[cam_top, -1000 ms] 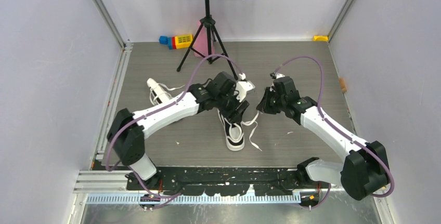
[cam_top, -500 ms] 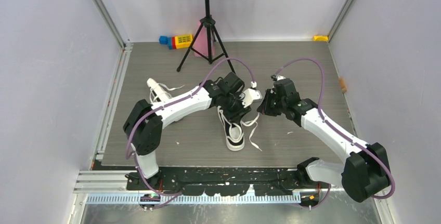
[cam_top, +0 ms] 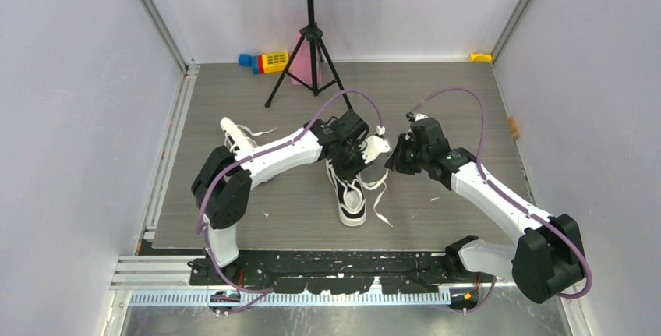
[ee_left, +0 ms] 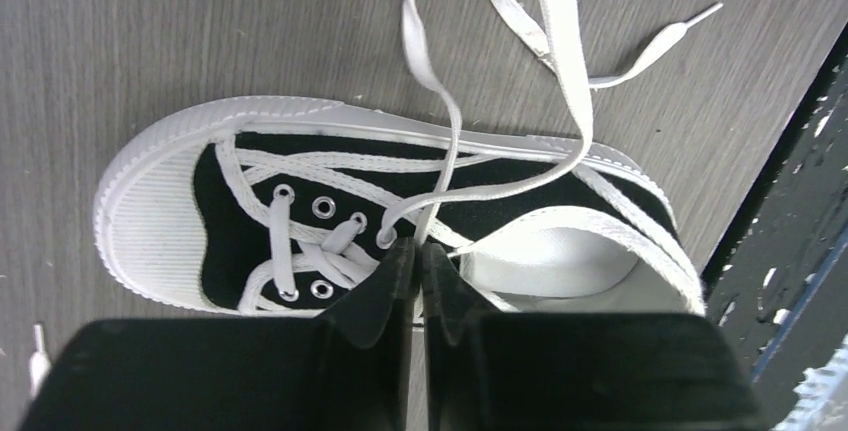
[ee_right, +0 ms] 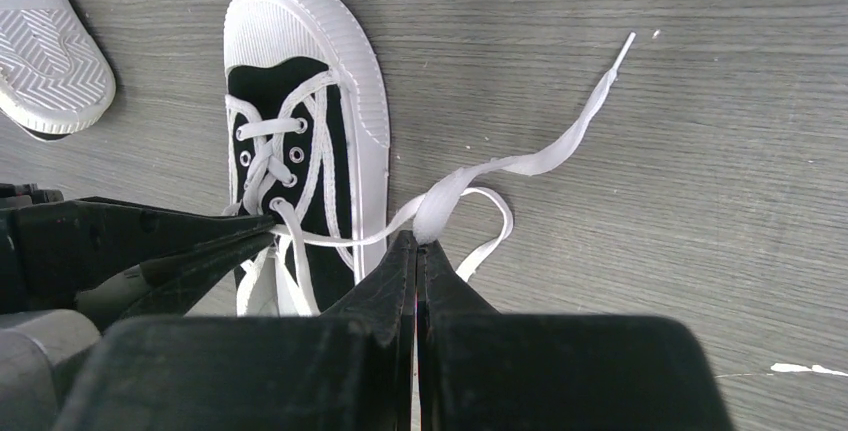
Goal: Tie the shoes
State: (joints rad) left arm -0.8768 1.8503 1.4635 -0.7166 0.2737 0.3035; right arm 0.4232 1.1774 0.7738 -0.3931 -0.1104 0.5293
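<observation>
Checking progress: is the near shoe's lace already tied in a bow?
No, the white laces of the shoe trail loose across the table, no bow.

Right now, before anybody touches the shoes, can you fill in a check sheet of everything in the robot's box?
Surface: grey wood-grain table, a few white scraps.
Job's things: shoe upright at centre, untied; second shoe at left, sole showing.
Clutter: coloured blocks and a yellow block at the back edge.
Grippers: left gripper shut on a lace over the eyelets; right gripper shut on the other lace beside the shoe.
Cables: purple cables arch over both arms.
Surroundings: pale walls, music stand at back.
</observation>
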